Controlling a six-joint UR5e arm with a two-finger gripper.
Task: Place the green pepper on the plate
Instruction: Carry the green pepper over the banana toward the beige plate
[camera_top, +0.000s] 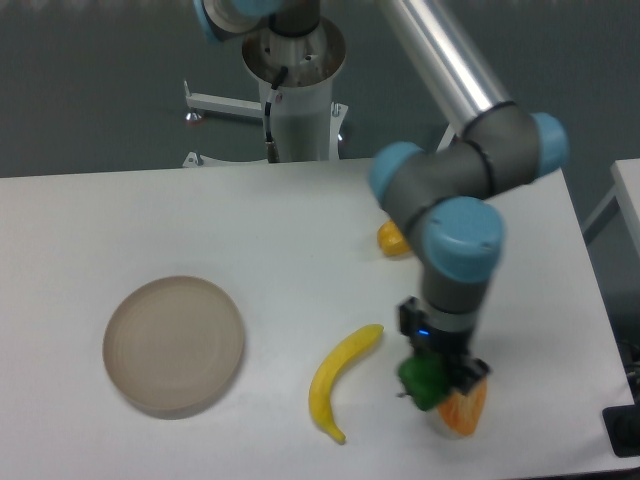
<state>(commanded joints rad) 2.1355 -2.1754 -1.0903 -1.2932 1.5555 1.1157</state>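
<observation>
Camera view, nearest: black two-finger gripper (437, 385) clamped on the glossy bright-green pepper (422, 382), just above an orange thing (465, 412)
Beside: curved yellow banana (338, 381) on the white table (200, 220)
Left: round beige plate (174, 346), well apart from the pepper
Far: yellow-orange pepper (392, 239) behind the arm

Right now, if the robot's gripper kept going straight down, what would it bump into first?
Probably the orange thing, just below the gripper. The green pepper is already held; depth is hard to judge. After that, the table.
</observation>
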